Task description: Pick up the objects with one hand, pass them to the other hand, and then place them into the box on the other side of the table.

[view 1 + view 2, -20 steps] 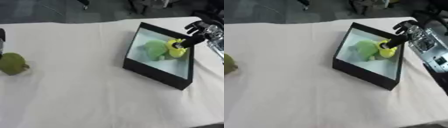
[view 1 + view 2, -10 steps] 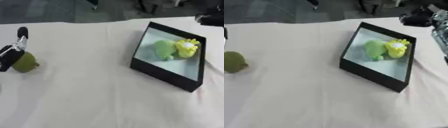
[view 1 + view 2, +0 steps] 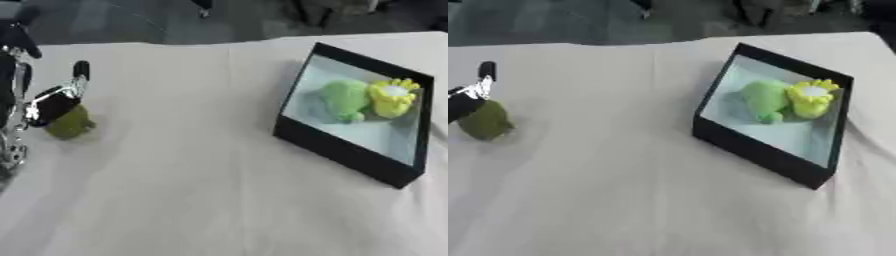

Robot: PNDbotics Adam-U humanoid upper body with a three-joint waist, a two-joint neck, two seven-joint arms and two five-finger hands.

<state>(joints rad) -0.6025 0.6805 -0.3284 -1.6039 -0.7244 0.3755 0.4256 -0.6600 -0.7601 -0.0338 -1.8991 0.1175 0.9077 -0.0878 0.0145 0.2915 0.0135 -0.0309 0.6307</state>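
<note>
Nearest you, the lower half of the frame is only the bench (image 3: 201, 200) under its pale cloth. Go up the left side and you reach your left hand (image 3: 52, 102), black and silver, by the olive-green fruit (image 3: 70, 122) that sits on the cloth at mid-left. One finger sticks straight up and the others are up and to the left; the view is blurred there, so I cannot tell whether you have actually closed on the fruit. Treat the fruit as not yet lifted.

Across the frame at mid-right stands the black box (image 3: 350, 155), tilted. Inside it lie a green toy (image 3: 343, 99) and a yellow toy (image 3: 392, 96), touching each other. Those two look delivered.

Your right hand shows in neither view. So what is left, by my reading: grasp the fruit if you have not already, hand it across, and drop it into the box.
</note>
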